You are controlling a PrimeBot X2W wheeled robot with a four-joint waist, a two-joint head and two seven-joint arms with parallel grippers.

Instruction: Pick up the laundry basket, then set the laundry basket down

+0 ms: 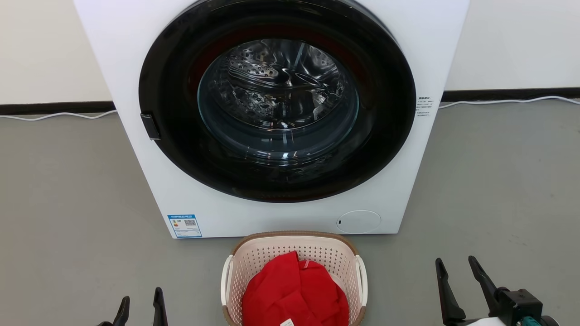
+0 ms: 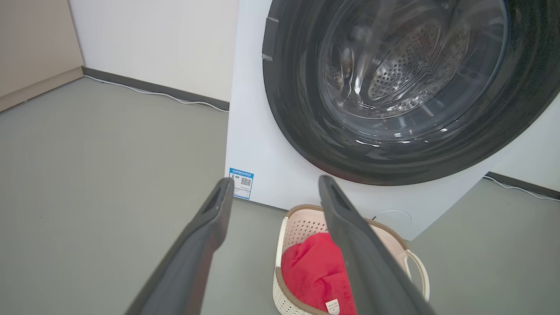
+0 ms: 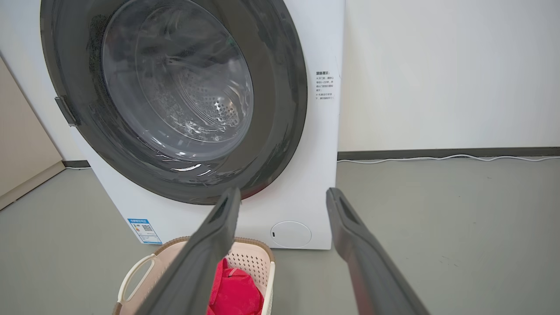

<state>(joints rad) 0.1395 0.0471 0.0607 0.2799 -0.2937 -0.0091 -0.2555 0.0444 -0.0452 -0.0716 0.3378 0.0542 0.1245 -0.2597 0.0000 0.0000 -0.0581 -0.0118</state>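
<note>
Laundry basket (image 1: 317,251), red cloth (image 1: 294,294) inside, sits on floor (image 1: 68,203) just before washing machine (image 1: 272,217), between left gripper (image 1: 141,299) and right gripper (image 1: 455,267), both spread wide and empty, apparently staged for a two-handed lift.

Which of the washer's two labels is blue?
The lower-left label, near the washer's bottom corner: blue with a code square. The right label, beside the door, is dark print on white.
</note>
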